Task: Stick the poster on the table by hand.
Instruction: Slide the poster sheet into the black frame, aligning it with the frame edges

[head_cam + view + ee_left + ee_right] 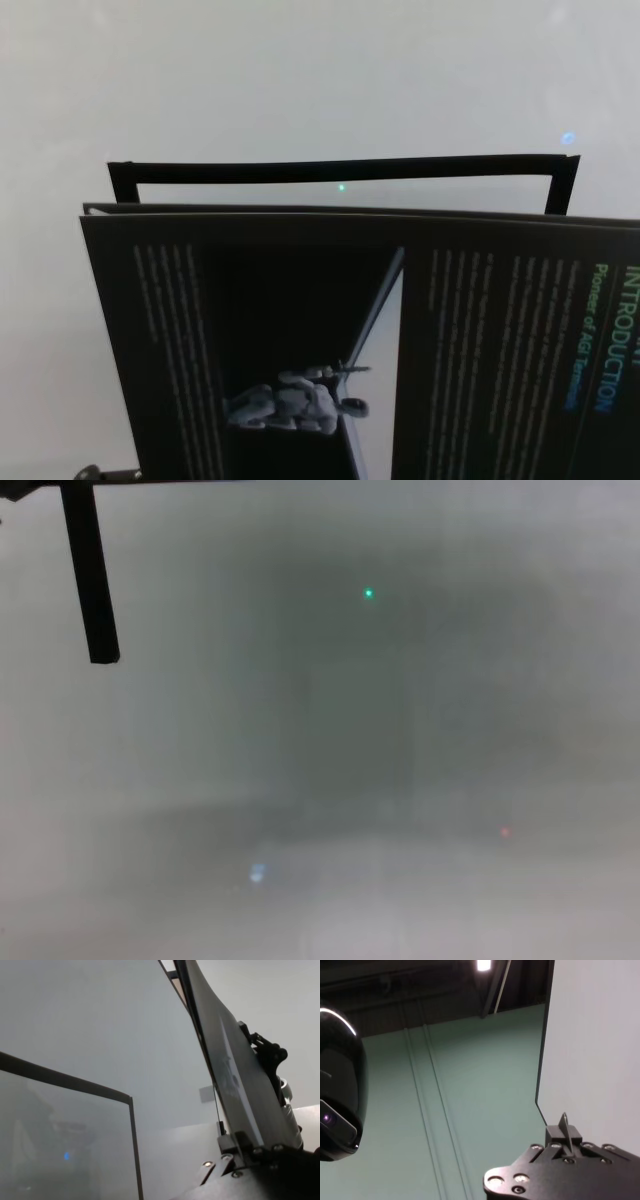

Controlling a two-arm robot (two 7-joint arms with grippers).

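The head view faces the upright poster from close up, with a black frame and a pale grey backdrop beyond it. The chest view sits lower, facing a blurred grey surface at very short range. The left wrist view looks along the poster's (235, 1065) edge, sharing it with the head view. The right wrist view points upward toward a ceiling light (483, 965)

Right wrist view: flat pale green wall (470, 1100) with thin vertical ridges running down it, dark ceiling band with beams (400, 985) above, one bright white ceiling lamp (483, 964) lit at the top edge. Head view: thin black rectangular frame outline (340, 168) against a plain pale grey backdrop; small green light speck (341, 187) just below its top bar.
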